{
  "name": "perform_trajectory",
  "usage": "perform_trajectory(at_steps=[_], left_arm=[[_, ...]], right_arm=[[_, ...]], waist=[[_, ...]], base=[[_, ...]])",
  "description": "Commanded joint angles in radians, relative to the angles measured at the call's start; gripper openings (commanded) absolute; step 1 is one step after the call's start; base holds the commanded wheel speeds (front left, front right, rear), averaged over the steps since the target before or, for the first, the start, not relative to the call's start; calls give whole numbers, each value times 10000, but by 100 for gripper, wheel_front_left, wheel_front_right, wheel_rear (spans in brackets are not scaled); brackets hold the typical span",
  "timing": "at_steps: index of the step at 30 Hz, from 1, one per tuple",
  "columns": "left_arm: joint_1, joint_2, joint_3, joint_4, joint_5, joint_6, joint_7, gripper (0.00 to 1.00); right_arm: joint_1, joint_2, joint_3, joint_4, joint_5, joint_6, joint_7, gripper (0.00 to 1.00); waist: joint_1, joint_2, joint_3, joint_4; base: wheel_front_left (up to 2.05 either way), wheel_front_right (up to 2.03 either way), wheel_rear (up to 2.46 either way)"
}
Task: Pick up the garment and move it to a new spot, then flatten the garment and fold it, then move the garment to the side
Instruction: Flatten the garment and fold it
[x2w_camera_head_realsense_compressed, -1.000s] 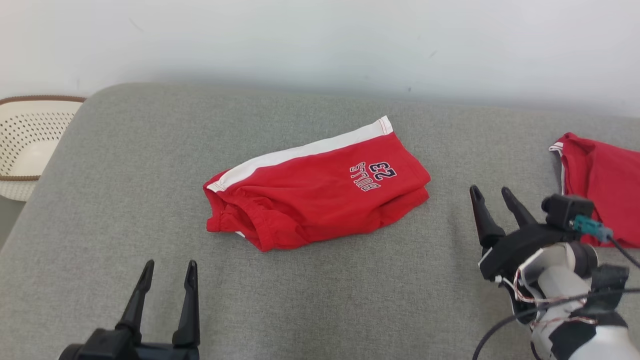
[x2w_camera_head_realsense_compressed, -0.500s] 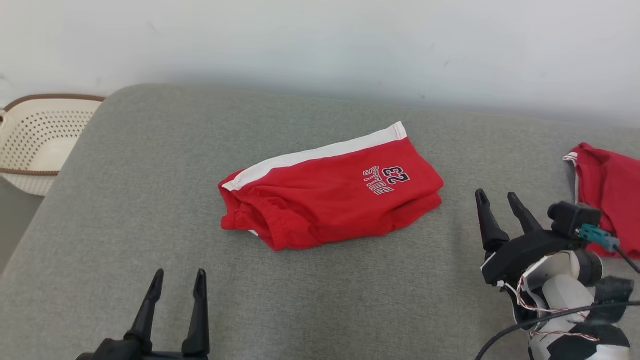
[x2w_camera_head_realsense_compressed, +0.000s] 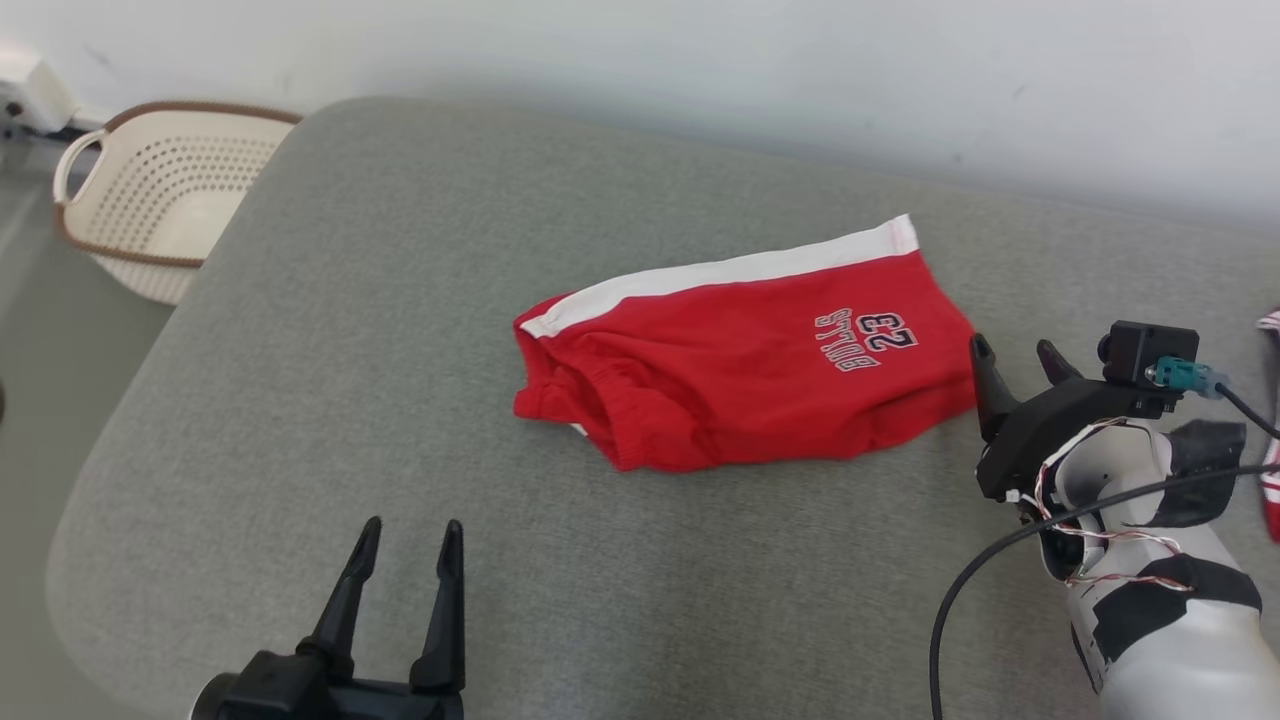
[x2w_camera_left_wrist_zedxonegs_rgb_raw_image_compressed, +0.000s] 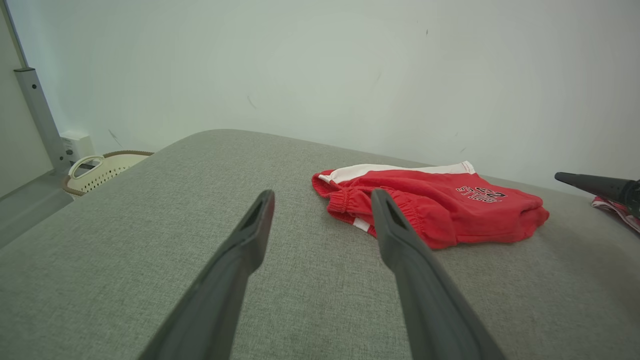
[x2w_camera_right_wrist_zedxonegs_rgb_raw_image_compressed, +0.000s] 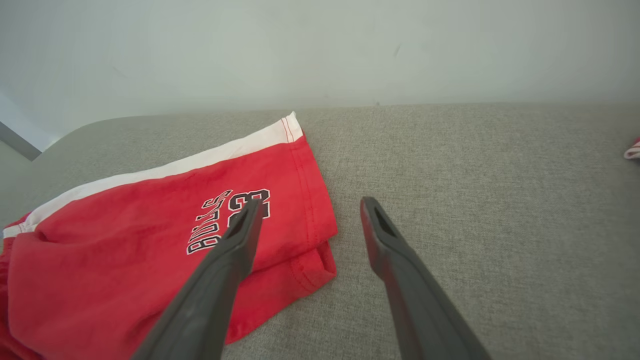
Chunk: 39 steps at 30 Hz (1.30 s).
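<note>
**Inspector:** Where are the shorts (x2w_camera_head_realsense_compressed: 745, 370)?

**Assistant:** They lie near the middle of the grey cushion (x2w_camera_head_realsense_compressed: 400, 300). They are red, with a white stripe along the far edge and a dark "BULLS 23" print. They are folded over on themselves. The elastic waistband points to the robot's left and the leg hem to its right.

**Inspector:** What about the left gripper (x2w_camera_head_realsense_compressed: 412, 524)?

**Assistant:** Its fingers are spread and it holds nothing. It sits at the near edge of the cushion, well apart from the shorts, with its fingers pointing toward the waistband end.

**Inspector:** And the right gripper (x2w_camera_head_realsense_compressed: 1013, 344)?

**Assistant:** It is also spread and empty. It sits just beside the hem end. In the right wrist view one finger lies across the printed corner and the other is over bare cushion. I cannot tell whether the finger touches the cloth.

**Inspector:** What else is there?

**Assistant:** A cream perforated basket (x2w_camera_head_realsense_compressed: 150, 200) with a brown rim stands on the floor past the cushion's left end. A second red garment (x2w_camera_head_realsense_compressed: 1270, 480) shows at the right edge. A pale wall (x2w_camera_head_realsense_compressed: 700, 60) runs behind.
</note>
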Motion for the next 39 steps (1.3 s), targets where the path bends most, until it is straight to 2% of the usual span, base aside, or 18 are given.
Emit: perform_trajectory(at_steps=[1, 10, 19, 21, 22, 33, 39], left_arm=[[-151, -93, 38, 76, 134, -85, -41, 100], [-296, -352, 206, 275, 344, -393, -41, 100], [-243, -451, 396, 432, 437, -571, -41, 100], [-265, -463, 441, 472, 478, -579, -41, 100], [-281, -475, 453, 483, 502, -600, -41, 100], [47, -516, 625, 790, 678, -791, -42, 100], [444, -479, 825, 865, 771, -858, -42, 100]], right_arm=[[-242, -19, -117, 384, -236, 1, 38, 100], [-1081, 59, -647, 2377, -872, 1, -45, 100], [-1293, 293, -772, 3475, -1149, 1, -328, 100], [-1313, 357, -702, 3630, -1226, 1, -439, 17], [-1356, 386, -685, 3668, -1219, 1, -530, 0], [-940, 799, -458, 3970, -752, 1, -1642, 0], [-182, 1122, 12, 3543, -164, 1, -1999, 0]], waist=[[-1, 0, 355, 465], [-1, 0, 553, 875], [-1, 0, 507, 812], [-1, 0, 490, 775], [-1, 0, 484, 759], [-1, 0, -83, 474], [-1, 0, -612, 128]], base=[[0, 0, 0], [0, 0, 0], [0, 0, 0], [0, 0, 0], [0, 0, 0], [0, 0, 0], [0, 0, 0]])
